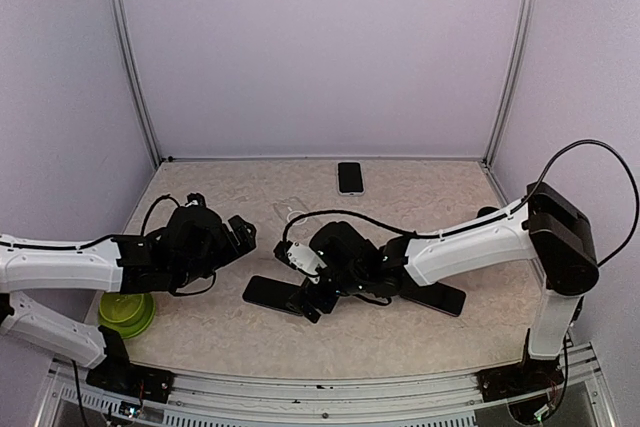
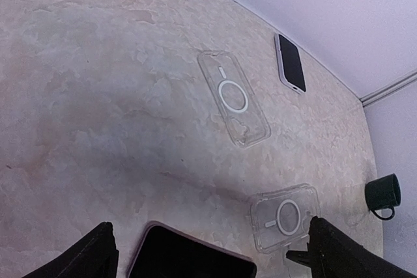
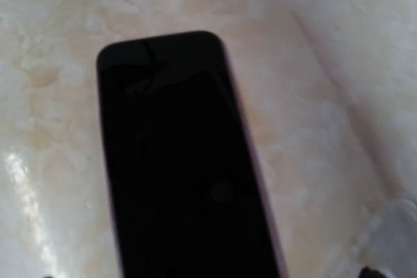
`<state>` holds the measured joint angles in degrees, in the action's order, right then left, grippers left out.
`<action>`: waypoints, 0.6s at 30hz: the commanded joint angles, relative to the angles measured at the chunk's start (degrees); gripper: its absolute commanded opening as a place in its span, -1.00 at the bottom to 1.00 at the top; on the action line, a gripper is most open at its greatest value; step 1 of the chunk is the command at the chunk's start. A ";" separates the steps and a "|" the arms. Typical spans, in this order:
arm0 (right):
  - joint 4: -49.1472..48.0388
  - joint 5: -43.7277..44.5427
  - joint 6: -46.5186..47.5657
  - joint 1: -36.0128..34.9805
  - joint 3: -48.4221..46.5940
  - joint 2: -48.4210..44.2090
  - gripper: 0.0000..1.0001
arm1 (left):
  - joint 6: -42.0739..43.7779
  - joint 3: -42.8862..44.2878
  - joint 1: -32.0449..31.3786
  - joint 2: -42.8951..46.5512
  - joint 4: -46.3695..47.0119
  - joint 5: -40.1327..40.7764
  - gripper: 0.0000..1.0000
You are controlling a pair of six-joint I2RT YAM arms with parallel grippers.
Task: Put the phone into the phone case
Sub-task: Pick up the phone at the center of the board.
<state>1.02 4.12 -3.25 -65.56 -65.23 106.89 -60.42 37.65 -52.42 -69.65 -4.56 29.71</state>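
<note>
Right wrist view is about a third filled by the phone [image 3: 176,161], which lies flat and screen-up on the counter [image 3: 339,43], very close under the camera and a little blurred. In the top view the right claw [image 1: 310,299] is low over one end of this phone, and its fingers are wide apart, not closed on the edges. The left claw [image 1: 243,232] hangs to the left of the phone with its fingers spread wide and nothing between them. Two clear cases lie beyond: the near clear case [image 2: 285,216] close to the phone, and the far clear case [image 2: 233,97] more toward the back wall. I judge that the step in hand is to take the phone, so the task is only at its beginning. To do it well, the right claw should pinch the phone across its two long edges, not on the glass, and lift it level. Such a thin phone gives the fingers little to hold, so they must go down to the counter first. Then one corner should enter the near clear case before the rest is pressed in.
</note>
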 commanded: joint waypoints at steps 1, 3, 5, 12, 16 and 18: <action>0.37 -1.56 2.63 -0.44 -4.20 3.97 0.99 | 3.97 -4.30 -1.56 4.75 1.58 3.14 0.98; 1.09 -2.36 4.59 -0.45 -5.68 5.58 0.99 | 4.65 -6.40 -2.01 7.06 2.90 2.16 0.98; 1.72 -3.56 5.38 -0.45 -6.76 6.91 0.99 | 4.81 -8.20 -2.54 9.73 3.36 2.04 0.98; 2.74 -4.01 9.12 -0.45 -9.61 11.50 0.99 | 5.54 -13.00 -3.50 17.47 4.05 1.24 0.98; 3.02 -4.03 11.18 -0.36 -11.01 13.20 0.99 | 6.73 -14.62 -3.74 20.55 4.10 0.38 0.98; 3.03 -3.99 12.02 -0.23 -11.51 13.81 0.99 | 6.90 -15.00 -3.80 21.32 4.12 0.34 0.98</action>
<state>3.33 0.69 5.80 -65.63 -74.72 119.07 -55.33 24.01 -55.77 -50.22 -1.72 30.39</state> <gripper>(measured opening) 0.996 0.989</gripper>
